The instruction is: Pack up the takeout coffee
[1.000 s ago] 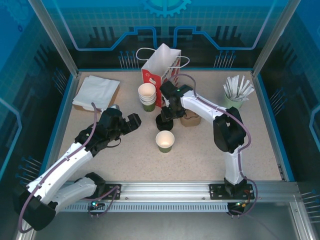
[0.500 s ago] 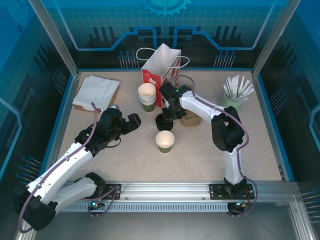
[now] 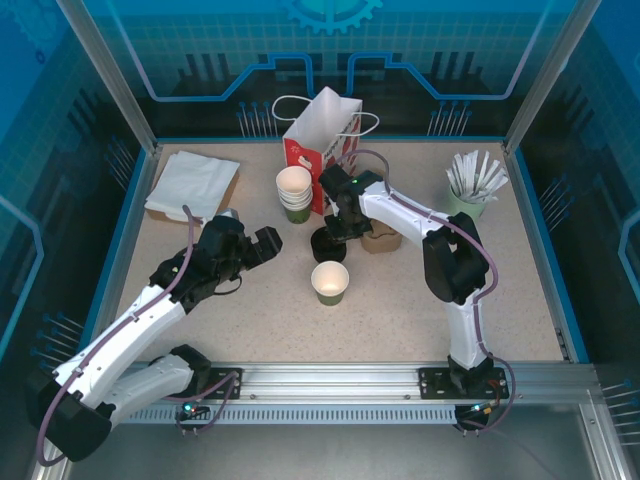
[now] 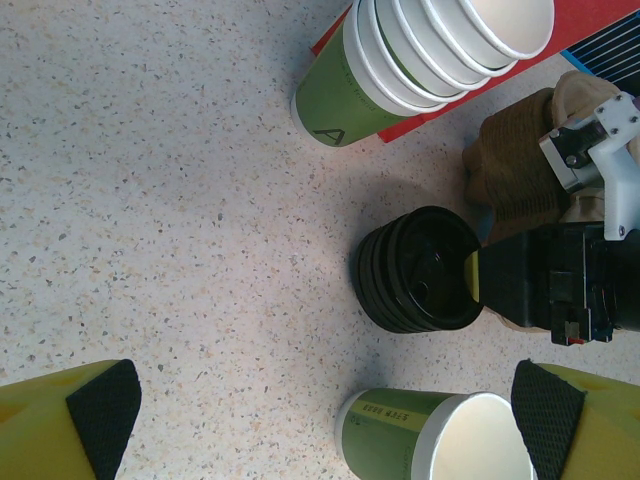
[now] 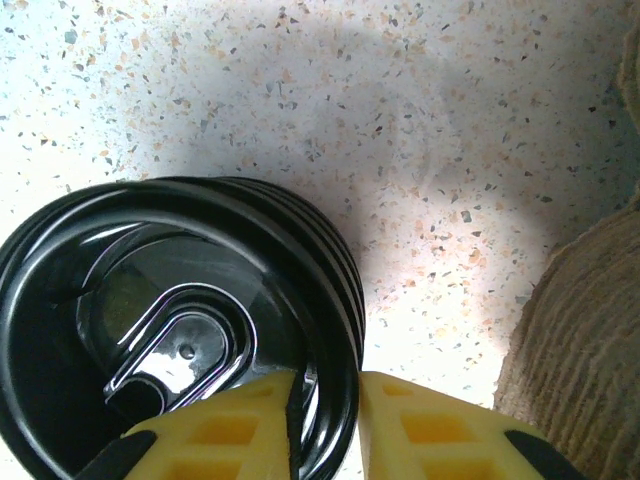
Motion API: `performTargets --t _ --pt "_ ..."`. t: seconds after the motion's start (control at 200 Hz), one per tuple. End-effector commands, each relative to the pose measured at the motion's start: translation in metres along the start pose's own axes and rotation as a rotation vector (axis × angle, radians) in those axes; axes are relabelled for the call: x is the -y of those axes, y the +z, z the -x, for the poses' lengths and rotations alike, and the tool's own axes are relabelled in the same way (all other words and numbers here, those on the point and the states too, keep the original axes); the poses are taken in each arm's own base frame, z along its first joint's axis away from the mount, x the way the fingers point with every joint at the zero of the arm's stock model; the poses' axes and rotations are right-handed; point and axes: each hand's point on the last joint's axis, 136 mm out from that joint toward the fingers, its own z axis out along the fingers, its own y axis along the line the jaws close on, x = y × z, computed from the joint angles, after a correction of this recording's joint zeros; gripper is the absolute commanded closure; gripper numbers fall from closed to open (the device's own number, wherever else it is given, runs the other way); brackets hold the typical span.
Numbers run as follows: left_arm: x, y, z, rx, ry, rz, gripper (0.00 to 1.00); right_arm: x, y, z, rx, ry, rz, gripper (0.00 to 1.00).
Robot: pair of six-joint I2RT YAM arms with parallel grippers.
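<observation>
Speckled worktop (image 3: 250, 320) lies under both arms, with blue walls around it. On it the right gripper (image 5: 325, 400) is bent down over the stack of black lids (image 3: 328, 243). Its yellow fingers (image 5: 215, 425) stand one inside and one outside the rim of the top lid (image 5: 170, 320), not yet closed on that rim as far as I can see. Just beside the stack are the brown pulp carriers (image 5: 580, 330). The takeout coffee (image 3: 330, 282) stands a little nearer to the arms, upright, open and without a lid. Beyond the stack are the stacked cups (image 3: 294, 193) and the gift bag (image 3: 320, 135).

The left gripper (image 3: 265, 243) hangs near the lids with its jaws wide apart, grasping nothing.

I judge the step to be taking one lid for the cup. The next move asks for gripping and lifting the top lid alone, without its neighbours, and then setting it flat on the cup's rim.

From above, the wrist covers the fingers. The right wrist view gives them clearly. The left wrist view adds the cup's white inside (image 4: 480, 445) and the ribbed side of the stack (image 4: 385, 290).
</observation>
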Motion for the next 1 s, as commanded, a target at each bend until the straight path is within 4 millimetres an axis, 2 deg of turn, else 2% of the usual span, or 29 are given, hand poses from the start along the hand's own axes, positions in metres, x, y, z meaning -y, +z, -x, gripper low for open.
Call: performTargets --t 0.0,0.575,0.78,0.996 --pt "0.002 -0.003 0.008 0.025 -0.018 -0.001 0.01 -0.005 -0.017 0.004 0.029 -0.02 0.0 0.8" --pt "0.016 -0.008 0.013 0.023 0.011 -0.044 0.01 -0.008 -0.054 0.02 0.143 -0.044 0.023 0.81" --pt "0.048 -0.016 0.019 0.01 0.058 -0.167 0.01 -0.006 -0.087 0.026 0.253 -0.044 0.048 0.82" --pt "0.101 -0.034 0.026 -0.014 0.12 -0.396 0.01 -0.004 -0.135 0.018 0.431 -0.059 0.134 0.82"
